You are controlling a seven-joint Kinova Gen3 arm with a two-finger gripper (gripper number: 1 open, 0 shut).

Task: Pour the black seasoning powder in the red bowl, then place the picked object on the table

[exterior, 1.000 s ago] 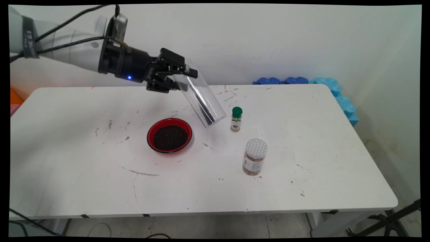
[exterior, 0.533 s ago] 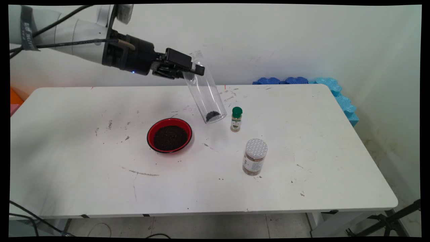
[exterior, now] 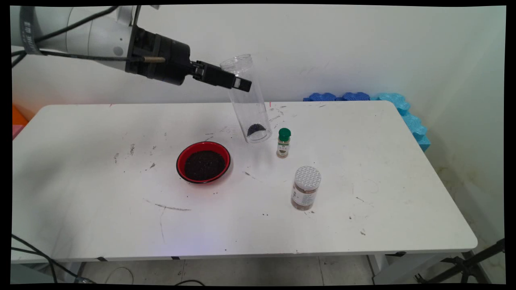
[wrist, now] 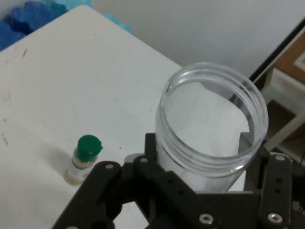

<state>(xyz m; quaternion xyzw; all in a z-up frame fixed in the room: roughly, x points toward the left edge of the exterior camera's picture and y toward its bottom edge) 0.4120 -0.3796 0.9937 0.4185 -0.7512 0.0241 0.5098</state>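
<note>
Here the gripper [exterior: 238,83] is clamped on a clear jar [exterior: 246,100] near its open mouth, holding it almost upright above the tabletop's [exterior: 100,209] far middle, probably so its dark grains [exterior: 255,129] stay settled at the bottom. A green-capped bottle [exterior: 284,142] stands beside it; a red bowl [exterior: 203,162] lies nearer.

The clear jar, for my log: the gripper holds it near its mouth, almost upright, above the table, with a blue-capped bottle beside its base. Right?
Not quite: the small bottle has a green cap, as the main view shows. The gripper does hold the clear jar near its mouth, almost upright, above the table.
</note>
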